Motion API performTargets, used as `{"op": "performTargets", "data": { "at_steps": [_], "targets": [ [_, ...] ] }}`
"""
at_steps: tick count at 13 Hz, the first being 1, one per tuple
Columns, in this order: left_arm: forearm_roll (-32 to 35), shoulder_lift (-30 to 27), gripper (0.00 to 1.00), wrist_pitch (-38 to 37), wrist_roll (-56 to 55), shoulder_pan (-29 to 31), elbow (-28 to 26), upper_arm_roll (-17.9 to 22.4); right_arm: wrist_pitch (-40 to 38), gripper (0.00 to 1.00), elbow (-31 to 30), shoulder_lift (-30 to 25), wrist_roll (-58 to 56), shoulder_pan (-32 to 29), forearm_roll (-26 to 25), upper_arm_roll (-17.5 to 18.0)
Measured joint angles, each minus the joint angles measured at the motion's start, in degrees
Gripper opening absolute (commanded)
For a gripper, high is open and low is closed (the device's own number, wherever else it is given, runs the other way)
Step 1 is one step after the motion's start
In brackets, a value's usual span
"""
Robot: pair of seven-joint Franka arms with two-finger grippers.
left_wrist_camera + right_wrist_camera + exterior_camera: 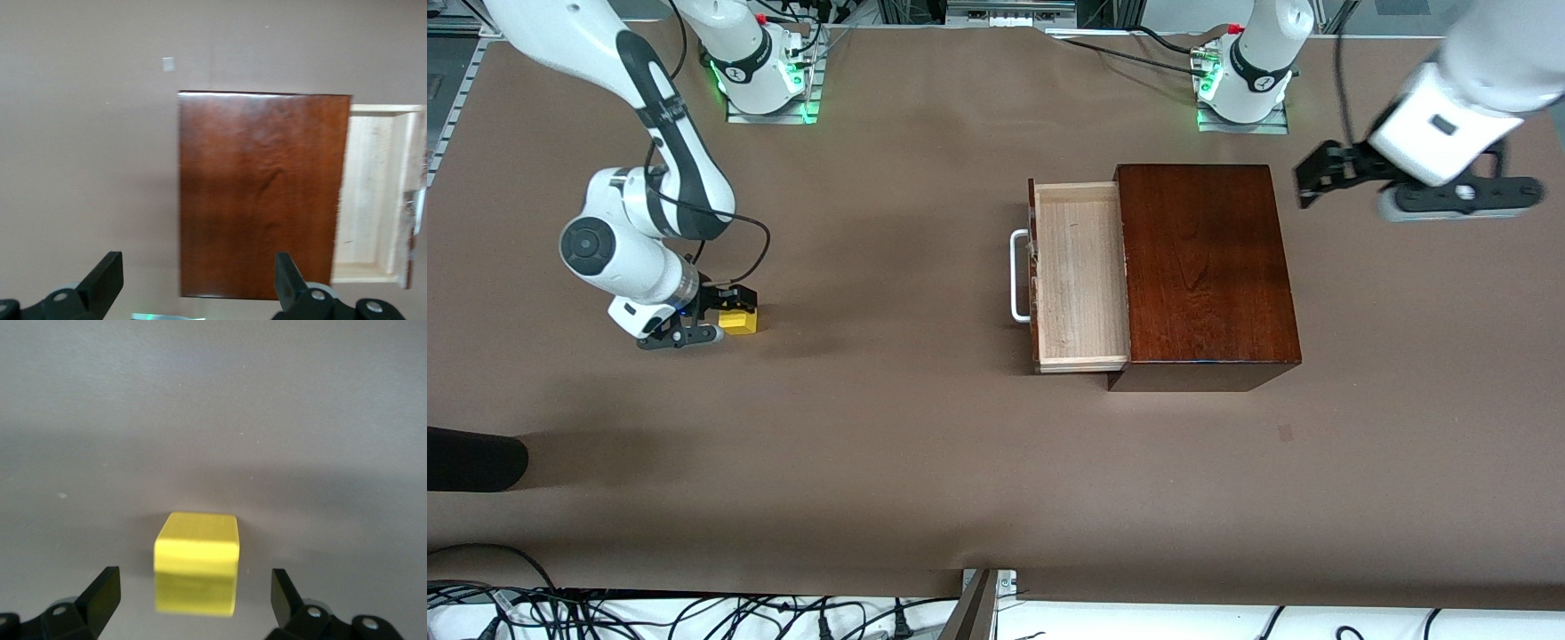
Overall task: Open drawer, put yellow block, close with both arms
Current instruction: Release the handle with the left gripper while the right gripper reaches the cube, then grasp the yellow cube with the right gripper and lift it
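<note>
Right gripper (710, 322) low at the table (889, 444), fingers apart around yellow block (739, 321) toward right arm's end; drawer (1079, 276) pulled open from box (1205, 271); left gripper (1312, 182) raised beside box, fingers apart, holding nothing; no readable writing.

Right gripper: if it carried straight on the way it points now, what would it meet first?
Most likely the yellow block, which sits on the table between the open fingers of the right gripper; depth is uncertain.
</note>
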Motion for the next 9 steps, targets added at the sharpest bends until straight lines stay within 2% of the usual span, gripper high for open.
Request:
{"op": "performTargets", "data": {
  "at_steps": [2,3,5,6,7,9],
  "targets": [
    [-0.09,-1.42,1.00,-0.17,5.38,0.05,-1.51,4.02,2.36,0.99,0.04,2.72,-0.06,0.00,0.00,0.00],
    [-0.10,-1.88,1.00,-0.19,7.64,0.06,-2.05,5.71,2.74,0.93,0.08,3.48,-0.09,0.00,0.00,0.00],
    [-0.10,-2.24,1.00,-0.18,10.30,0.10,-3.12,8.20,2.88,0.44,0.14,3.84,-0.16,0.00,0.00,0.00],
    [-0.10,-2.33,1.00,-0.11,10.78,0.10,-3.77,8.80,2.88,0.28,0.23,3.82,-0.19,0.00,0.00,0.00],
    [-0.10,-2.43,1.00,0.18,11.01,0.11,-4.37,9.03,2.88,0.17,0.30,3.81,-0.22,0.00,0.00,0.00],
    [-0.10,-2.99,1.00,1.24,11.03,0.09,-5.52,9.00,2.88,0.07,0.33,3.80,-0.28,0.00,0.00,0.00]
  ]
}}
